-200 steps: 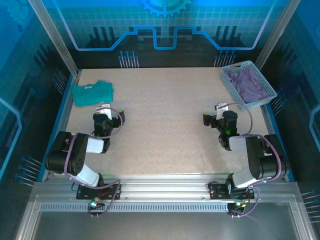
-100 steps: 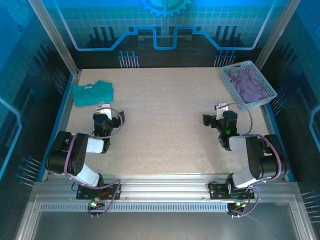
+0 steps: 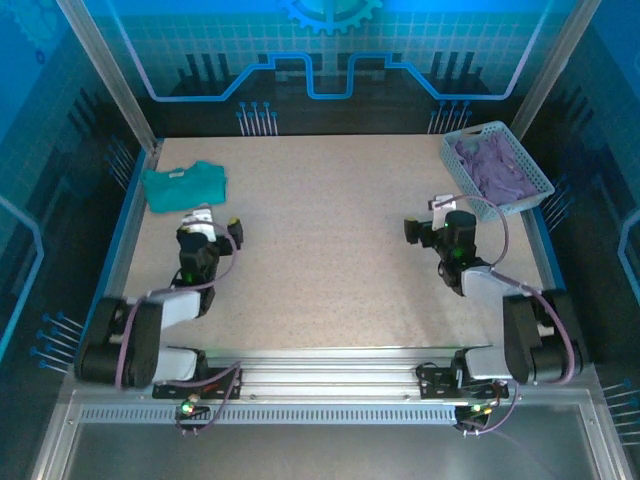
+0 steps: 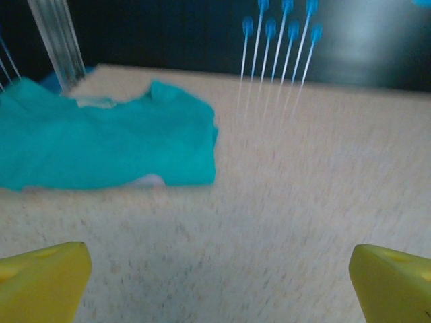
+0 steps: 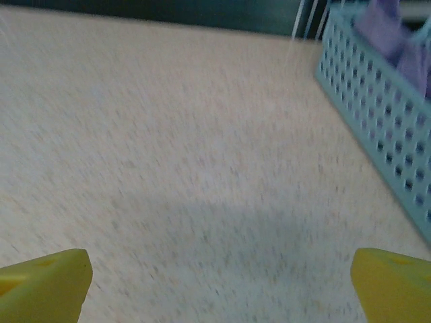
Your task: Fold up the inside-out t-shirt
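Both grippers (image 4: 217, 286) (image 5: 217, 286) wide open, seemingly empty.

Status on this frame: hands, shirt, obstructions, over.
Left hand open, right hand open, both empty. Lavender t-shirt bunched in basket, far right. Teal shirt far left, not in the way.

- The desk (image 3: 330, 270) has a beige speckled top under even light.
- A blue trim (image 3: 125, 225) borders its left edge.
- The back wall (image 3: 200, 50) is a dark panel with a pale grid, bright blue circuit lines and a gear graphic (image 3: 330, 12) at top centre.
- One aluminium post (image 3: 108, 75) stands at the far left corner and a second post (image 3: 558, 65) at the far right.
- A ribbed aluminium rail (image 3: 330, 400) spans the near edge.
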Controlling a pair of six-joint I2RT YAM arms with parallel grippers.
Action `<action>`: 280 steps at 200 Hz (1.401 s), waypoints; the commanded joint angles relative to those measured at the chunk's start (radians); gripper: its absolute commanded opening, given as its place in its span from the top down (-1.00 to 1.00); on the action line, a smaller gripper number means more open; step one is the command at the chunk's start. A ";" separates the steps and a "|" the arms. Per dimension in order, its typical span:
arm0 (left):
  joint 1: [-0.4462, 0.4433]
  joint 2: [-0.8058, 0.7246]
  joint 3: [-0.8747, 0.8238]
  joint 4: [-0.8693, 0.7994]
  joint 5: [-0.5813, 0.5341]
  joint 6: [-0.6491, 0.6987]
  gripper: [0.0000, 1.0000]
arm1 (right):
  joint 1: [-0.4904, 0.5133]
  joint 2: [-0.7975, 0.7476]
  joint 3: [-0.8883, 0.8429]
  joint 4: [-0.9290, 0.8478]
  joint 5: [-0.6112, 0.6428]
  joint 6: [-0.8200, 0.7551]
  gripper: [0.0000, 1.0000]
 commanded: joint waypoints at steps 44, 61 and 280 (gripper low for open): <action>-0.017 -0.139 0.379 -0.657 0.384 -0.347 -0.95 | -0.111 -0.086 0.331 -0.518 0.130 0.242 -0.99; -0.082 -0.074 0.443 -0.669 0.435 -0.348 -0.95 | -0.230 0.026 0.442 -0.601 0.105 0.304 -1.00; -0.258 -0.010 0.510 -0.720 0.384 -0.308 -0.98 | -0.393 0.988 1.605 -1.213 0.039 0.346 0.71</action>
